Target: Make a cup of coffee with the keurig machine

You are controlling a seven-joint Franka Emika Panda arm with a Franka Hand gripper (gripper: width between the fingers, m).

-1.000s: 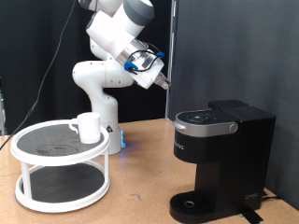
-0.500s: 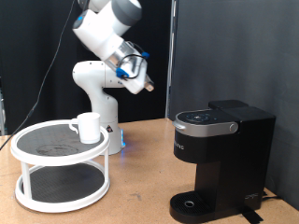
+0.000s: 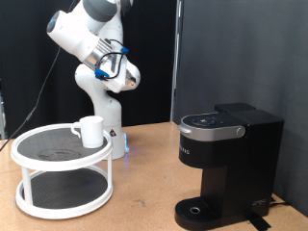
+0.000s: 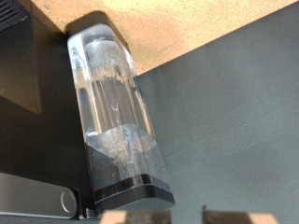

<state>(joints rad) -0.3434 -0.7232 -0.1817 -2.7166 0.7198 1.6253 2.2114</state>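
**Inspection: end effector aloft, mug and brewer both untouched**

Exterior view. The end effector point(image 3: 117, 67) is hanging high above the brown wooden desk point(image 3: 144, 183), over the space between the white two-tier round wire rack point(image 3: 60, 175) and the brewer, well apart from both. Nothing is showing between its fingers; whether they are standing wide or narrow cannot be told at this size. The plain white ceramic mug with a side handle point(image 3: 90, 131) is sitting upright on the rack's upper tier, at its right edge. The boxy matte-black Keurig coffee machine point(image 3: 227, 164) is standing at the exterior view's right, lid down, its round drip base bare.

Wrist view. The camera is looking at a clear plastic water tank point(image 4: 117, 117) mounted against the brewer's black side, with desk surface beyond. No mug is appearing here, and only blurred finger tips are showing at the frame edge.

Handling judgement. The mug is likely rigid, moderately heavy, glazed and therefore slippery, and breakable if dropped. The rim wall or the handle is offering the surest purchase.
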